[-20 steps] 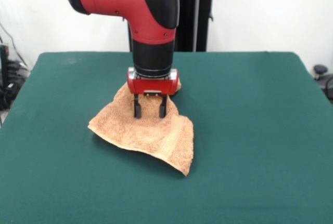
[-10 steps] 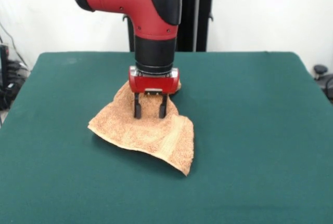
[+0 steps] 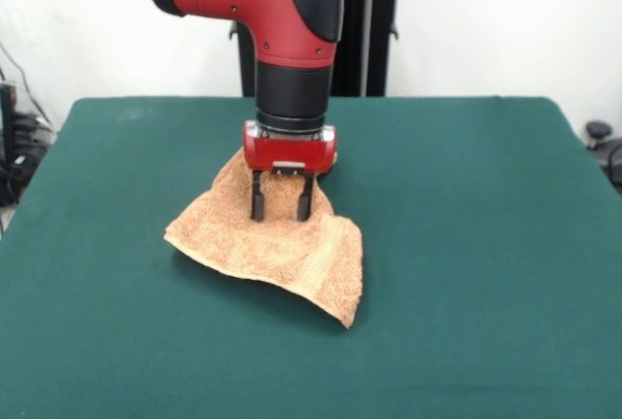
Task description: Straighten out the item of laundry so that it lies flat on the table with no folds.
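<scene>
We see a big green worktop (image 3: pixel 466 244) with lots of bare room. In the middle of it, a bit to the left in the front view, lies the small tan towel (image 3: pixel 282 249). It is not flat. It is bunched up, with one corner hanging toward us and folds near the top. The red arm (image 3: pixel 282 30) comes down over it. Its fingers (image 3: pixel 280 207) stand apart, with the tips low on the towel's middle.

We think things could go wrong here. If the fingers close in the middle, they may pinch two layers and lift a lump. If they drag sideways, the towel may bunch more.
</scene>
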`<action>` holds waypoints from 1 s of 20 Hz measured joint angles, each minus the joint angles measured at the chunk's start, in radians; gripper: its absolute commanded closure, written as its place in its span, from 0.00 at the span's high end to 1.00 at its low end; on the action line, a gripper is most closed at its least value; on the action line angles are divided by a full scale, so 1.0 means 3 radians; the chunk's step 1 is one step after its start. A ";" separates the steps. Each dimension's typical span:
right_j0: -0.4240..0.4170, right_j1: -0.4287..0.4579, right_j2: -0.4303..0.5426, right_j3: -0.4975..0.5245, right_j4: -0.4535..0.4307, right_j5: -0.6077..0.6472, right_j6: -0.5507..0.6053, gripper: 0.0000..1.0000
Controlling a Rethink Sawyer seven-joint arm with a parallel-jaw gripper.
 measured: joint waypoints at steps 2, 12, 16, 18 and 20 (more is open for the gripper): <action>0.0026 0.0003 -0.0022 0.0000 0.0001 -0.0018 -0.0001 1.00; 0.0089 0.0011 -0.0073 -0.0024 0.0003 -0.0016 -0.0001 1.00; 0.0138 0.0023 -0.0113 -0.0044 0.0031 -0.0015 -0.0001 1.00; 0.0150 0.0027 -0.0123 -0.0049 0.0046 -0.0015 -0.0001 1.00; 0.0171 0.0035 -0.0143 -0.0052 0.0093 -0.0015 -0.0001 1.00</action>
